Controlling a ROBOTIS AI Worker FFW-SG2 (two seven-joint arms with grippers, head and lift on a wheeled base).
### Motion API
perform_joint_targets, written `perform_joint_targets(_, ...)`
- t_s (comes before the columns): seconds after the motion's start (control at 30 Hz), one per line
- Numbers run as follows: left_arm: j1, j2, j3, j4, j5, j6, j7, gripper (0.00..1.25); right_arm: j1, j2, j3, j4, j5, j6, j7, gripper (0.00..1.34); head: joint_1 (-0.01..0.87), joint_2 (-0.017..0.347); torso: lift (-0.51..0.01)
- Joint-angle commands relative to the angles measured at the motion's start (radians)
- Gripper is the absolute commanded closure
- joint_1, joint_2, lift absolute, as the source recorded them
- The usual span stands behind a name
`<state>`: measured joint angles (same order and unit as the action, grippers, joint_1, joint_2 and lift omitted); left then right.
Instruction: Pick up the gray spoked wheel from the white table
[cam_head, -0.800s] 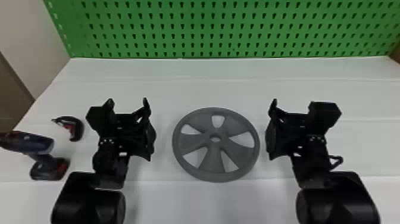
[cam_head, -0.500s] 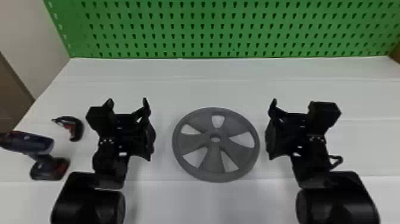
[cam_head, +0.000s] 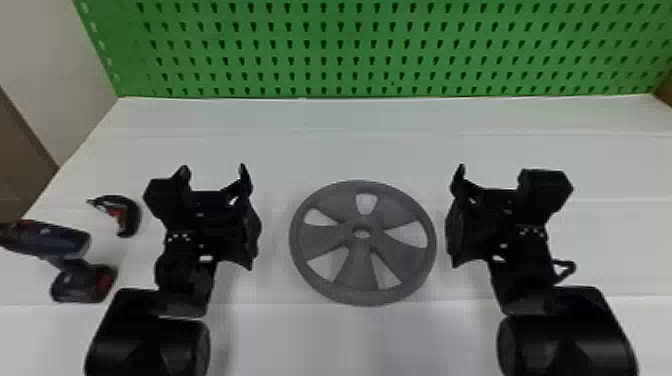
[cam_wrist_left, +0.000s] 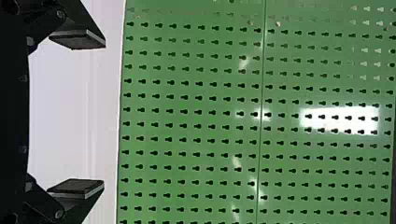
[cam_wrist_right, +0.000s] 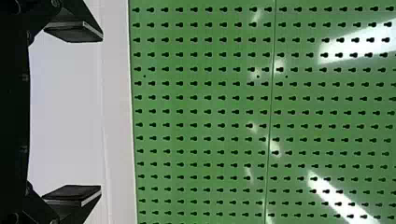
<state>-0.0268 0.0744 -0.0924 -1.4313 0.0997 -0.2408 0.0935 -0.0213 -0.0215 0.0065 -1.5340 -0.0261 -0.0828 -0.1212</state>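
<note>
The gray spoked wheel lies flat on the white table, near the middle of the head view. My left gripper is to the left of the wheel, apart from it, and my right gripper is on the wheel's right side, also apart. In the left wrist view the left gripper has its two fingers spread wide with nothing between them. The right gripper stands open and holds nothing in the right wrist view.
A cordless drill lies at the table's left edge. Between it and the left arm is a small black and red object. A green pegboard rises along the table's back edge.
</note>
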Motion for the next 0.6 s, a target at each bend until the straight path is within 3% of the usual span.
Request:
perform_joint_targets(0.0, 0.001, -0.001, 0.000, 0.000, 0.000, 0.000, 0.000, 0.22, -0.002, 0.000, 0.000, 0.000, -0.001, 0.002, 0.000, 0.15, 0.770, 0.044, -0.098)
perform_joint_targets(0.3, 0.002, -0.001, 0.003, 0.000, 0.002, 0.000, 0.000, 0.22, -0.016, -0.002, -0.003, -0.032, -0.011, 0.092, 0.000, 0.15, 0.770, 0.044, -0.098)
perform_joint_targets(0.57, 0.005, 0.001, 0.010, -0.001, 0.002, 0.000, 0.000, 0.22, -0.065, -0.011, -0.010, -0.155, -0.028, 0.382, 0.000, 0.15, 0.770, 0.044, -0.098)
